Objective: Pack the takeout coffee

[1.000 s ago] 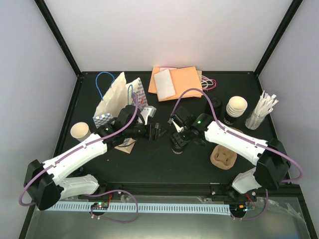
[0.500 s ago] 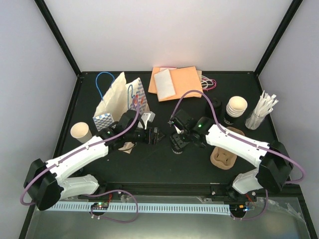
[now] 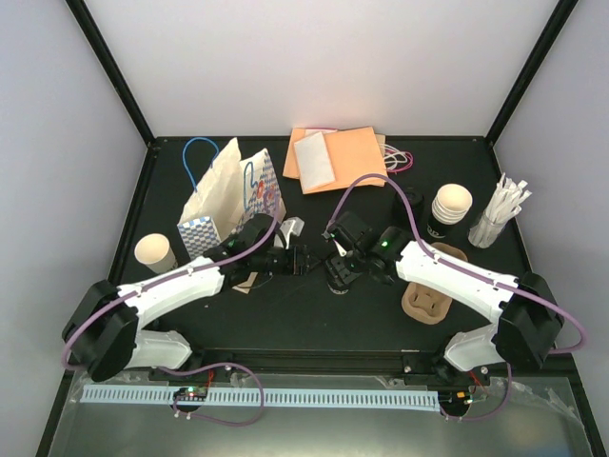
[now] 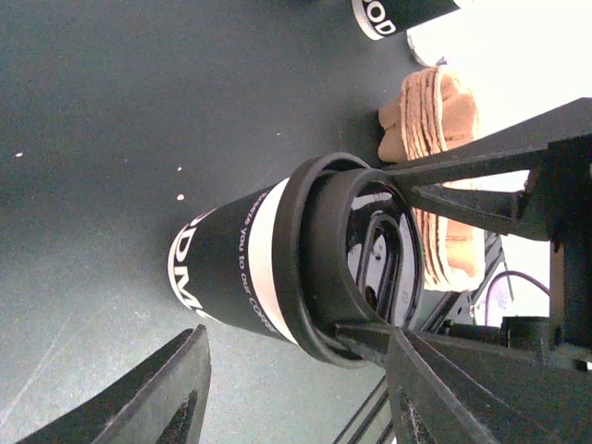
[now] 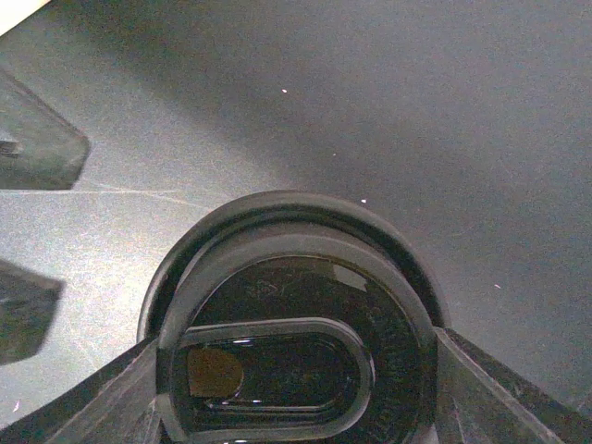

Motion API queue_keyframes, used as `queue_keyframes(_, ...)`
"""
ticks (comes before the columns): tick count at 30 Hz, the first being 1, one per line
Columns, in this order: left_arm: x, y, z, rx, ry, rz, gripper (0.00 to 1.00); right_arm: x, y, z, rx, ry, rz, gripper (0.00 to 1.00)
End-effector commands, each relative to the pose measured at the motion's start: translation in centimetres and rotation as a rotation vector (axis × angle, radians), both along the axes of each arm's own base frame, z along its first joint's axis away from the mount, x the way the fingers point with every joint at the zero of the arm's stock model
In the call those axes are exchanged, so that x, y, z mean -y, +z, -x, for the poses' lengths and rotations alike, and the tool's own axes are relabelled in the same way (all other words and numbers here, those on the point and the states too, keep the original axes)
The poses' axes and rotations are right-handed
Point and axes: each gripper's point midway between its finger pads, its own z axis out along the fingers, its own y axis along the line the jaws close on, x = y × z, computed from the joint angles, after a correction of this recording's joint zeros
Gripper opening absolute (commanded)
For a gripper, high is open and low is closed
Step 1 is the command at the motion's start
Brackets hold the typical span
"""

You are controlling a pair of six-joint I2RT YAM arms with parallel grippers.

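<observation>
The takeout coffee (image 3: 338, 280), a black cup with a white band and a round black lid, stands upright at the table's middle. My right gripper (image 3: 341, 267) is above it, its fingers closed against both sides of the lid (image 5: 287, 305). In the left wrist view the cup (image 4: 231, 268) stands just ahead of my left gripper (image 4: 296, 398), with the right gripper's fingers (image 4: 444, 171) clamped on the lid's rim. My left gripper (image 3: 303, 259) is open and empty, just left of the cup and not touching it. Its fingers (image 5: 32, 148) show at the left in the right wrist view.
A patterned paper bag (image 3: 224, 190) stands at the back left, with an open cream cup (image 3: 152, 250) left of it. A brown pulp carrier (image 3: 426, 300) lies right of the coffee. A stack of cups (image 3: 447, 211), stir sticks (image 3: 500, 214) and orange napkins (image 3: 333, 157) are further back.
My left gripper has moved down, close by the coffee cup. The right gripper has stayed on the lid.
</observation>
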Motion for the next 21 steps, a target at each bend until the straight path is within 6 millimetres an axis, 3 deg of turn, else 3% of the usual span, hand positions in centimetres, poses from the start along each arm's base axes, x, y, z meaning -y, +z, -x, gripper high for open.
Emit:
queue_keyframes(1,1.0,0.3,-1.1,-0.007,0.007,0.068,0.51,1.4,-4.8,3.9,-0.205,0.022,0.089,0.65)
queue_keyframes(10,1.4,-1.1,-2.2,-0.017,-0.001,0.062,0.41,1.4,-4.6,3.9,-0.198,0.034,0.092,0.64)
queue_keyframes(21,2.4,-0.5,-2.1,0.001,-0.056,0.121,0.40,1.2,-4.5,3.7,-0.199,0.035,0.091,0.64)
